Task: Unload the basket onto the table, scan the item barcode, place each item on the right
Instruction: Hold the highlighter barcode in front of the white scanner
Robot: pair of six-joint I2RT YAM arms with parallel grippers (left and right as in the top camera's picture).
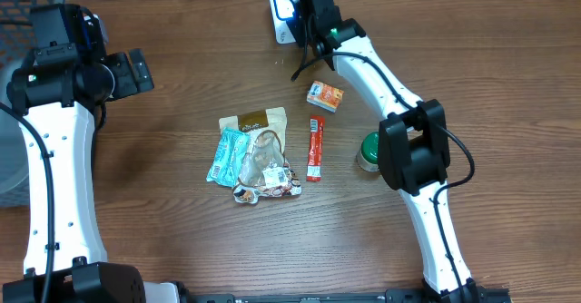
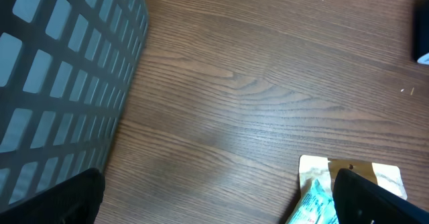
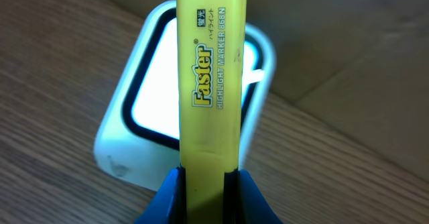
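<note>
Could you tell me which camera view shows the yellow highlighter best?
Right wrist: the yellow highlighter fills the frame, label readable, clamped in the right gripper over the scanner. Overhead hides it under the gripper; left wrist misses it.

R hand [image 1: 294, 4] over scanner [image 1: 280, 24] (snacks [image 1: 258, 158] mid-table).

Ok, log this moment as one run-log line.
step: scan | right gripper: shut on yellow highlighter, held over lit scanner | left gripper: open, empty, near basket | barcode: not visible
</note>
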